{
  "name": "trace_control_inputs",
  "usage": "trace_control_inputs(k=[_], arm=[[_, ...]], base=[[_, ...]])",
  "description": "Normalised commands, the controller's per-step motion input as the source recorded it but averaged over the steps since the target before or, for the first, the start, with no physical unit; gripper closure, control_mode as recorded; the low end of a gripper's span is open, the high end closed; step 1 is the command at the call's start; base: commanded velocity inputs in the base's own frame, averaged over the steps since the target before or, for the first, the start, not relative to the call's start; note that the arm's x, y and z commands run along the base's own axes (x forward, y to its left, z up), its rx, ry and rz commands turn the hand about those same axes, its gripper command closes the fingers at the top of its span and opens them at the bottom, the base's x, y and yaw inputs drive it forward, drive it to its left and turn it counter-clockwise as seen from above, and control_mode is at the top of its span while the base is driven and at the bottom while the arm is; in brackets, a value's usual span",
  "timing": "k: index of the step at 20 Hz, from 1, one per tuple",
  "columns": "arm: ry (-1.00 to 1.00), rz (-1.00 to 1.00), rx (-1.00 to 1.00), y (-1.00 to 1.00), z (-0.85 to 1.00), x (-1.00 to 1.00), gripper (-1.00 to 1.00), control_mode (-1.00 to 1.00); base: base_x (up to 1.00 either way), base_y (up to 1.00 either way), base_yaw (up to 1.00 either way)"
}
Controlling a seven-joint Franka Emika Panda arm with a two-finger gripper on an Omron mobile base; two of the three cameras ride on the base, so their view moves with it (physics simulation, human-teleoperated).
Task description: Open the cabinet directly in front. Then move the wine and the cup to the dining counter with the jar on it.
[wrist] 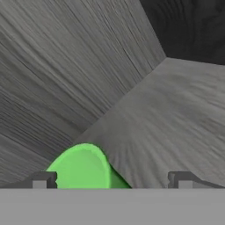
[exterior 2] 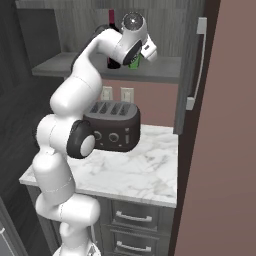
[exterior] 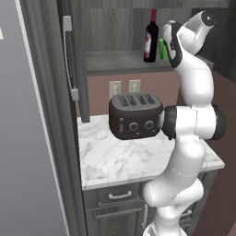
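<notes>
Claw (wrist: 112, 180) open wide, we face the small bright green plain cup (wrist: 83, 167) on the grey wood-grain cabinet shelf (exterior: 115, 60), beside the dark glass wine bottle (exterior: 150, 41). We judge it light, rigid and smooth; grip its sidewalls.

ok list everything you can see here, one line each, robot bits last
cabinet: one, dark grey wood grain, open, above the counter
wine: one, dark bottle with red neck, upright on the cabinet shelf
cup: one, bright green, on the shelf beside the wine
toaster: one, black, on the marble counter
wall counter: one, white veined marble, below the cabinet
outlets: two, white, on the wall behind the toaster
drawers: dark grey, silver handles, under the counter
gripper: one, open, the cup still beyond its tips
</notes>
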Motion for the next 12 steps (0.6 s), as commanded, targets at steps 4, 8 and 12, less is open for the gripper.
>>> trace_control_inputs(k=[4,8,12], arm=[[0.00,0.00,0.00,0.00,-0.30,0.00,-1.00,-1.00],[0.00,0.00,0.00,-0.02,-0.51,-0.01,-1.00,-1.00],[0.00,0.00,-0.01,0.00,-0.49,0.00,-1.00,-1.00]], base=[[0.00,0.00,0.00],[0.00,0.00,0.00],[0.00,0.00,0.00]])
